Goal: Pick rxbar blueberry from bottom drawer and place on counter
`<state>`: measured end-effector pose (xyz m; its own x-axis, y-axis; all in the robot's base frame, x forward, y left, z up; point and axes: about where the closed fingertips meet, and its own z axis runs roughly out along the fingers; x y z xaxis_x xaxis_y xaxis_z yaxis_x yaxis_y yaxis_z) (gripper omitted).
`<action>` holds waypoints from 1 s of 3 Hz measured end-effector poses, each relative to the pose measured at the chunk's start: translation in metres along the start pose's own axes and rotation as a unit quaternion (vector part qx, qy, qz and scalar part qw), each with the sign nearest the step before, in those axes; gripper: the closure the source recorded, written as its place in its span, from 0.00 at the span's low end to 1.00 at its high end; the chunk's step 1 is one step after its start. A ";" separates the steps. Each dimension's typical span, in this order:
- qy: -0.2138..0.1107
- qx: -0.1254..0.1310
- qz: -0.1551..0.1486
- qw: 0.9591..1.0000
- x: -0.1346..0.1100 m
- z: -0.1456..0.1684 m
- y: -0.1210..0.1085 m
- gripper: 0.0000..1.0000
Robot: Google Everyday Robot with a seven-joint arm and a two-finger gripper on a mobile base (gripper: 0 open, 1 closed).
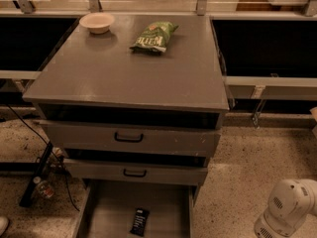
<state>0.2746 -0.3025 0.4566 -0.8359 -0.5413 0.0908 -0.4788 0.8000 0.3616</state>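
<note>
The rxbar blueberry (139,221), a small dark bar with pale lettering, lies flat on the floor of the open bottom drawer (111,207), near its middle. The counter (129,73) is the broad grey top of the cabinet above it. My gripper is out of view. Only a white rounded segment of my arm (287,209) shows at the bottom right, over the floor to the right of the drawer.
A green chip bag (154,36) and a pale bowl (97,22) sit at the back of the counter. Two upper drawers with black handles (129,138) (134,173) stand slightly ajar. Cables and a bottle (43,187) lie on the floor at left.
</note>
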 end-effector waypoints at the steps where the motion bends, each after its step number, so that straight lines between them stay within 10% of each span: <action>1: -0.041 -0.010 -0.008 0.999 -0.072 0.012 0.030 0.00; 3: -0.040 0.017 -0.010 0.999 -0.083 0.028 0.021 0.00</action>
<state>0.3265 -0.2331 0.4311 -0.8438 -0.5365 0.0081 -0.5041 0.7978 0.3308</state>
